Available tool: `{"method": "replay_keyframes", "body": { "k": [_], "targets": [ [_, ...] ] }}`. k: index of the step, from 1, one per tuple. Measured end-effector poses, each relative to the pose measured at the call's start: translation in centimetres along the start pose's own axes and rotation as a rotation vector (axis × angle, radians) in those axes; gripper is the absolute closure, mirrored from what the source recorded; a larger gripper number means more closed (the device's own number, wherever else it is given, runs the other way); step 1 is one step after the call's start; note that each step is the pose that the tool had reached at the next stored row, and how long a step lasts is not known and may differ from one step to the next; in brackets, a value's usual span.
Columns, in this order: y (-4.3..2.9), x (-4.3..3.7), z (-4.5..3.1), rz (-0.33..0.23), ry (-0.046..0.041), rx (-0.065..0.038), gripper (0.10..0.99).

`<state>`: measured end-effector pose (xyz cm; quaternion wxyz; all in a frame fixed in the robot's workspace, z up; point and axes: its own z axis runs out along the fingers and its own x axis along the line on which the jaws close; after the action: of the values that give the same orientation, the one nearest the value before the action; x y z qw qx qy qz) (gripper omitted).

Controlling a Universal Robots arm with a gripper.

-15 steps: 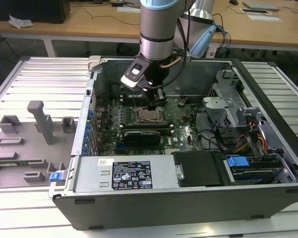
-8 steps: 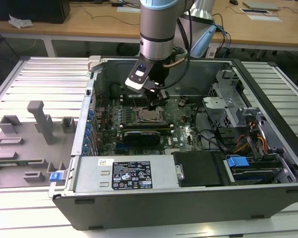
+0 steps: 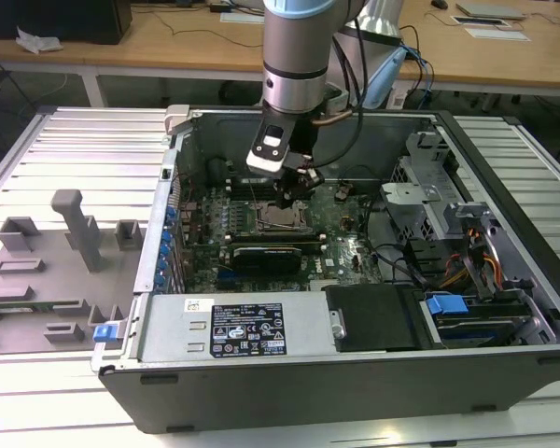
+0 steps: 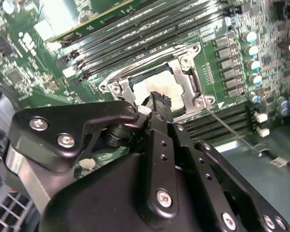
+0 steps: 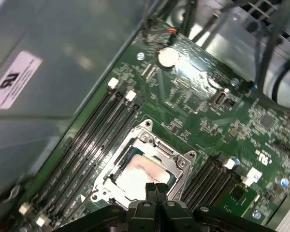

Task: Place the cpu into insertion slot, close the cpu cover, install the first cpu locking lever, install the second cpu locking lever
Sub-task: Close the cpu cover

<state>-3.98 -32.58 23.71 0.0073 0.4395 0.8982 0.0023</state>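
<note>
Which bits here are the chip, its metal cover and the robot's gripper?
cpu [image 5: 135, 176]: first wrist view, on its pale face inside the window.
cpu cover [image 5: 178, 166]: first wrist view, on the silver frame bar beside the chip.
gripper [image 5: 156, 187]: first wrist view, between its fingertips.

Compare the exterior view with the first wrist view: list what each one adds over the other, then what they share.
The exterior view adds the whole open computer case, its labelled power supply, a grey fixture tray on the exterior view's left, and the arm reaching in. The first wrist view adds a round coin battery and a white label on a grey wall beside the board. Shared: the gripper, fingers together, at the cpu, which lies framed by the cpu cover.
</note>
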Motion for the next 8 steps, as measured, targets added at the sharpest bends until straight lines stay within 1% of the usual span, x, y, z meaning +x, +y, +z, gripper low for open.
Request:
{"method": "replay_keyframes", "body": {
  "k": [8],
  "targets": [
    [0.0, 0.0, 0.0, -0.182, -0.0054, 0.004, 0.98]
  ]
}}
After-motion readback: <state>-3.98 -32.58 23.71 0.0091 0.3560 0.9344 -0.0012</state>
